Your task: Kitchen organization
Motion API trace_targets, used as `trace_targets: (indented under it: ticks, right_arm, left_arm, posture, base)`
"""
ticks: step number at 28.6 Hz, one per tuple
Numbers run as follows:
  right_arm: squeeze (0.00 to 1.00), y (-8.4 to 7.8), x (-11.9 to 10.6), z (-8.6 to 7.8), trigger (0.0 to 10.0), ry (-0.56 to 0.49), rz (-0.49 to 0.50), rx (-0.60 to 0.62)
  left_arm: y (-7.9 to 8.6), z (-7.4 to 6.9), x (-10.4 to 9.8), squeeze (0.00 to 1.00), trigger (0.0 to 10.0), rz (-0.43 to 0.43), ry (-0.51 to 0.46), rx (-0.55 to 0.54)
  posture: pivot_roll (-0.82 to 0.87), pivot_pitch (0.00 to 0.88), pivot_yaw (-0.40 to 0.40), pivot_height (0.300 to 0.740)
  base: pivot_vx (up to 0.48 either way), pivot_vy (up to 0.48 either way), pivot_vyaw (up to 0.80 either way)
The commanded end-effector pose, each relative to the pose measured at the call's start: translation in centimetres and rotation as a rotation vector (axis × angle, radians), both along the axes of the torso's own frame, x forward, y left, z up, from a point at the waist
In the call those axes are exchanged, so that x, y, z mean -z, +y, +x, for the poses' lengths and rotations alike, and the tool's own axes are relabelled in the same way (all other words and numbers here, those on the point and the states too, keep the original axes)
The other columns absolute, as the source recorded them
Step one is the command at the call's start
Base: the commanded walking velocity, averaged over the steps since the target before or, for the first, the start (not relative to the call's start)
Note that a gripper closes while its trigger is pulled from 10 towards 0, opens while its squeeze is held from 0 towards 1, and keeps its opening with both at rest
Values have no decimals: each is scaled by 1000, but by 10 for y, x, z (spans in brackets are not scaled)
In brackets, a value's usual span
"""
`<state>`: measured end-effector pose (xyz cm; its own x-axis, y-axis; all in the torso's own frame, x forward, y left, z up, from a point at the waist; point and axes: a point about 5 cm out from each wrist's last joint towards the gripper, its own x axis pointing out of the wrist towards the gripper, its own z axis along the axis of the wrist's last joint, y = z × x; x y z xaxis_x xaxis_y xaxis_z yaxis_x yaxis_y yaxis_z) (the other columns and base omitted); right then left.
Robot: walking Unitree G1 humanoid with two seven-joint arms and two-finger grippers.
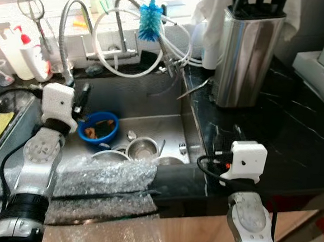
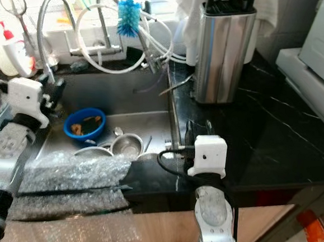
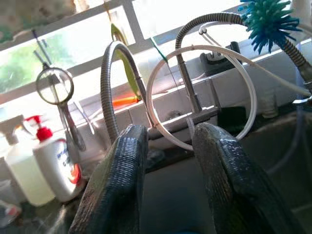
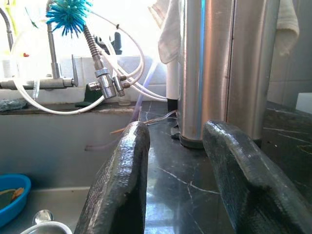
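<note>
The sink (image 1: 152, 106) holds a blue bowl (image 1: 98, 127) and steel bowls (image 1: 142, 148). The left gripper (image 1: 80, 100) hovers at the blue bowl's 10 o'clock, jaws narrowly parted and empty. The right gripper (image 2: 198, 129) rests over the black tabletop (image 1: 274, 124), jaws likewise.

Crowded sink, open table
Bowls (image 1: 127, 146) and hoses (image 1: 128, 45) crowd the sink (image 1: 152, 106); table (image 1: 295, 137) beyond knife block (image 1: 246, 57) lies open.

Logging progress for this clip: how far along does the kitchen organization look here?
Nothing settles the stage. The sink holds a blue bowl, steel bowls and a fork; the knife block stands on the black counter. Left tool over the sink and right tool over the counter are open, holding nothing. Dishes sit unsorted.
</note>
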<state>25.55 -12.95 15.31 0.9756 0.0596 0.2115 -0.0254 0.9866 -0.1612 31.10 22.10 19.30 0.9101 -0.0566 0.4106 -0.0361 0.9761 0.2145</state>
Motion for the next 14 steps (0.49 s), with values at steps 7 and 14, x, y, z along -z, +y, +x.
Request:
trace_targets:
  ticks: [7,14]
  right_arm:
    - [0,1,0,4,10000,0,34,0]
    - [0,0,-2,6,10000,-14,38,12]
  left_arm:
    - [-32,-23,28,0,10000,-131,101,-5]
    - [-30,-24,20,0,10000,-157,90,-40]
  posture:
    - [-88,0,116,740]
    - [-90,0,117,740]
  base:
    - [0,0,0]
    - [0,0,0]
